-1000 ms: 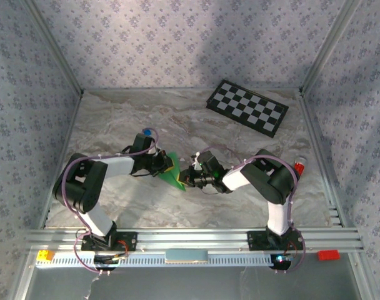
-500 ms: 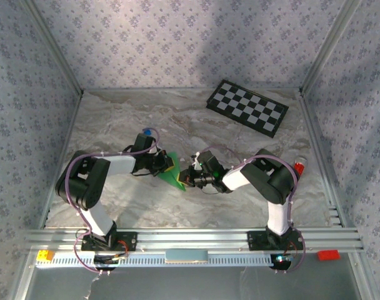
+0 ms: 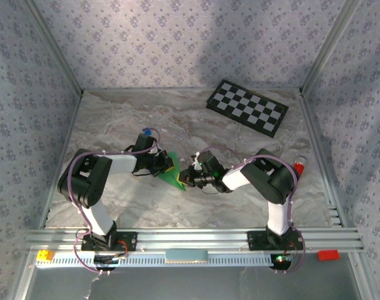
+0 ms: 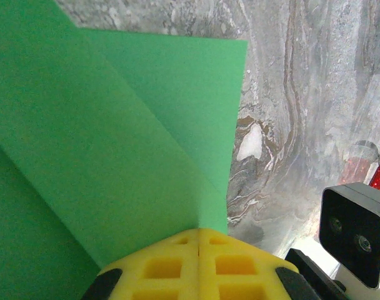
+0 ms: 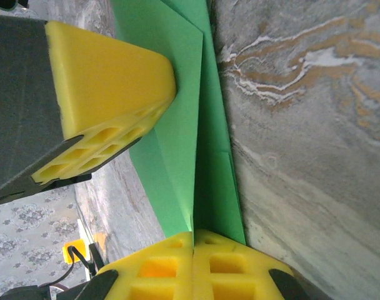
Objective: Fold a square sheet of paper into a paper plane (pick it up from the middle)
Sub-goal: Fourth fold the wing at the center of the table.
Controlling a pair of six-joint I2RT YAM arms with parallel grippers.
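Note:
The bright green paper (image 3: 173, 176), folded into a pointed shape with creases, is held just above the marble table between both arms. My left gripper (image 3: 167, 165) is shut on the paper's upper left edge; in the left wrist view its yellow pads (image 4: 177, 269) press together with the green sheet (image 4: 115, 125) fanning out above them. From the right, my right gripper (image 3: 189, 177) is shut on the same paper; the right wrist view shows its yellow pads (image 5: 165, 265) clamped on the fold (image 5: 202, 156), with the left gripper's pad (image 5: 109, 81) close at upper left.
A black-and-white checkerboard (image 3: 247, 107) lies at the back right of the marble table (image 3: 252, 150). A red-capped object (image 3: 299, 165) sits beside the right arm's elbow. Patterned walls and metal posts bound the table on three sides.
The left arm's elbow has shifted slightly to the right. Both grippers and the paper stay in place.

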